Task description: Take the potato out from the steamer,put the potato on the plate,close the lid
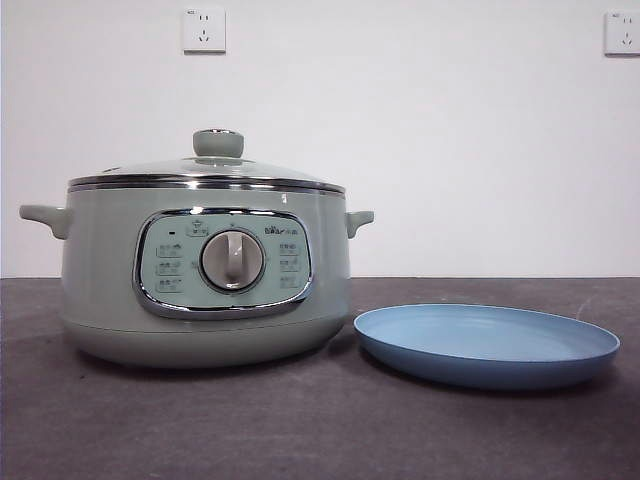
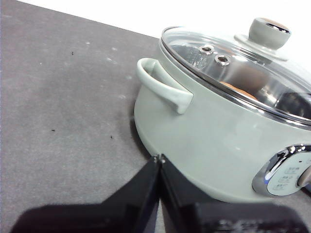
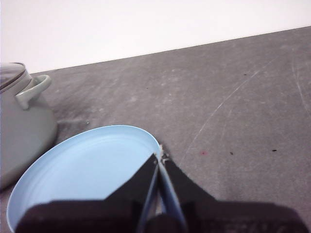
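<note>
The pale green steamer stands on the left of the dark table, its glass lid seated on the rim with the green knob on top. Through the glass, the left wrist view shows a bit of the orange-brown potato inside the steamer. The light-blue plate lies bare to the steamer's right. My left gripper is shut, beside the steamer below its side handle. My right gripper is shut above the plate's edge. Neither arm shows in the front view.
A white wall with two power sockets rises behind the table. Dark grey tabletop stretches in front of the steamer and plate. The steamer's other handle shows in the right wrist view, close to the plate.
</note>
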You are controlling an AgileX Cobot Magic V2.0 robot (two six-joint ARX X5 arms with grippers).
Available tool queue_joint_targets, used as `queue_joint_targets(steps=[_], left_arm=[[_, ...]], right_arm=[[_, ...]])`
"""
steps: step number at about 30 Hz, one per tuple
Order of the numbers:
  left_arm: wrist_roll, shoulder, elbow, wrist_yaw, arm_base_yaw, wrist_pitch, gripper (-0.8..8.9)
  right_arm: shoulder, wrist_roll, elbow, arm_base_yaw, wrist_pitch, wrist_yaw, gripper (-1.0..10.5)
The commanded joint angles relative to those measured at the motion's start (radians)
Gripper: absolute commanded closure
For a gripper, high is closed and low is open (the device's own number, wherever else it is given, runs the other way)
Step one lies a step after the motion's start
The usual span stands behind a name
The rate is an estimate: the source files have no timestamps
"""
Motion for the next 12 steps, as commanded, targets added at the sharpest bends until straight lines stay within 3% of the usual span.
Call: queue_joint_targets(steps=[1,7,12], left_arm=[[-0.002,-0.003,-0.013,0.002,-0.001,0.000,8.17],[-0.003,-0.003,-0.013,0.003,-0.001,0.018,8.17],[-0.026,-0.003,-0.008,0.101,-0.001,0.040,8.18]], right_arm=[[0.000,0.010,-0.011,0.002,-0.010,0.002,9.5],[0.000,0.038,-0.011,0.002,0.015,-0.002,9.5],[0.000,0.309,-0.010,0.002,0.016,-0.028,9.5]])
